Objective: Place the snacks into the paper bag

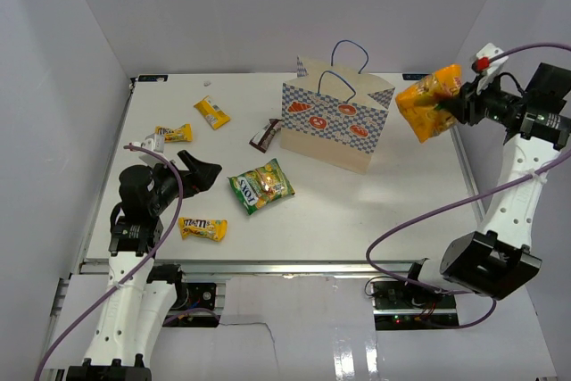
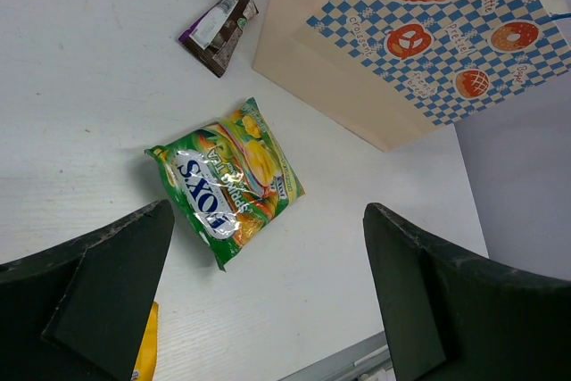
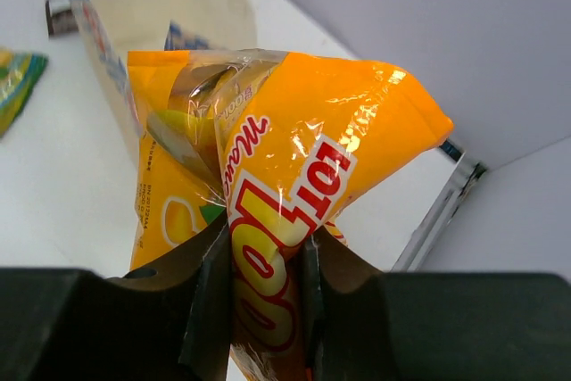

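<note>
The orange-yellow pouch (image 1: 428, 103) is held pinched in the right gripper (image 3: 265, 252), raised just right of the paper bag (image 1: 335, 131). It should be centred over the bag's open mouth before release. The left gripper (image 1: 202, 169) is spread open, empty.

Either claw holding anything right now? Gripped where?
Right claw is shut on the orange-yellow pouch, pinching a bunched fold at one end, in the air beside the paper bag. Left claw is open and holds nothing.
</note>
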You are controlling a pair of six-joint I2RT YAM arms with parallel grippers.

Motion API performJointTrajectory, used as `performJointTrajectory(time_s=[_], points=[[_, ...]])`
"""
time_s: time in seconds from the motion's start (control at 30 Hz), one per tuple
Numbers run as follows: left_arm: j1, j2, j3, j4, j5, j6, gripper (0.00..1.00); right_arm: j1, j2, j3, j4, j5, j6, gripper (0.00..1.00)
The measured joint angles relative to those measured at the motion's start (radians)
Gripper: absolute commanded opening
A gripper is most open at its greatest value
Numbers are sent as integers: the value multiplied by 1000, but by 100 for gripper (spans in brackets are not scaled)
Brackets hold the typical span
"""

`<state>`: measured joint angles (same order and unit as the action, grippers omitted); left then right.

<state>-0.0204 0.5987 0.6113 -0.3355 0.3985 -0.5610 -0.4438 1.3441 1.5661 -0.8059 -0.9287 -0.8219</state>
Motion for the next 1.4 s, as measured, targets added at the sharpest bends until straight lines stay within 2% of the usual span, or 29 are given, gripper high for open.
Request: performJointTrajectory(time_s=[0.17,0.37,0.53,0.77,1.13,1.23,1.27,1.4], points=[[0,2,0,1,6,0,98,52,-8,111,261,-23,307,8],[0,8,0,6,14,0,98,278,100,327,386,53,425,8],[0,-19,0,0,14,0,98,425,200,387,418,156,416,8],[0,-46,0,-10,14,-1,98,507,338,417,401,290,354,8],[0,-6,0,-15,44,0,98,669,234,87,421,463,127,9],[0,-4,0,-13,61,0,98,693,212,21,418,507,53,20],[0,-3,0,-11,65,0,98,698,207,6,415,520,30,31],[0,10,0,9,86,-6,98,702,204,-11,407,557,-28,54]])
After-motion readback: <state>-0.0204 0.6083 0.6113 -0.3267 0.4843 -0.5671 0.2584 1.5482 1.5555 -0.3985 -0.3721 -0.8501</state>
